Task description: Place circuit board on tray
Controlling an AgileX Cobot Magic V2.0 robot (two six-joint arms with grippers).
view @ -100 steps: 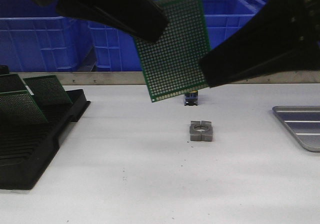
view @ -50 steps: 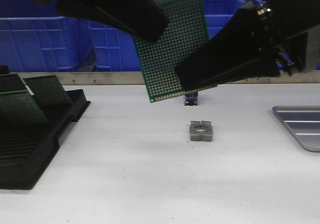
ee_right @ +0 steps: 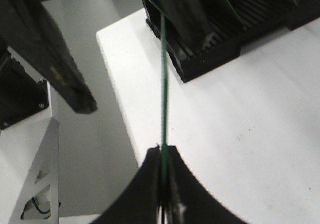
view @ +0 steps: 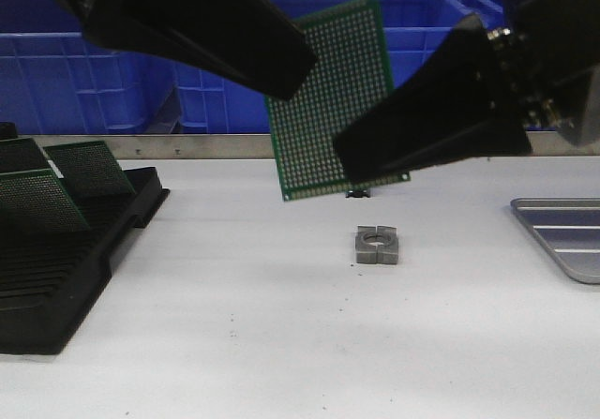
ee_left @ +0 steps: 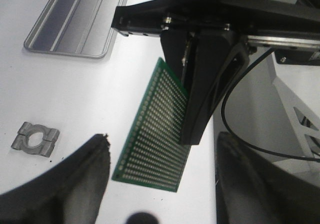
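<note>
Right pincer (ee_right: 164, 151): mine, closed on the circuit board (view: 342, 72). The right wrist view shows both fingers pinched flat against the board's thin edge, the board seen edge-on and running straight away from them.

Left pincer (ee_left: 162, 136): mine, open. Its two dark fingers stand wide apart in the left wrist view, with the near end of the board in the gap between them. Whether either finger touches the board I cannot tell: in the front view this pincer overlaps the board's upper left corner, so contact there is hidden.

Circuit board: green, perforated, held in the air above the middle of the table (view: 234, 325), roughly upright and tilted, resting on nothing.

Tray (view: 572, 241): grey, ridged floor, at the table's right edge, well apart from the board. The part of it in view holds nothing.

Also present:
- black rack (view: 66, 278) at left, with other green boards (view: 89, 166) standing in its slots
- split metal ring (view: 377, 246) lying below the held board
- blue crates (view: 84, 72) behind the table

Progress, as I judge it:
- Done: the board is lifted and my right pincer has it, so the handover looks finished or nearly so.
- Left: draw my left pincer clear, carry the board rightward over the tray, bring it down flat inside the rim and let go.
</note>
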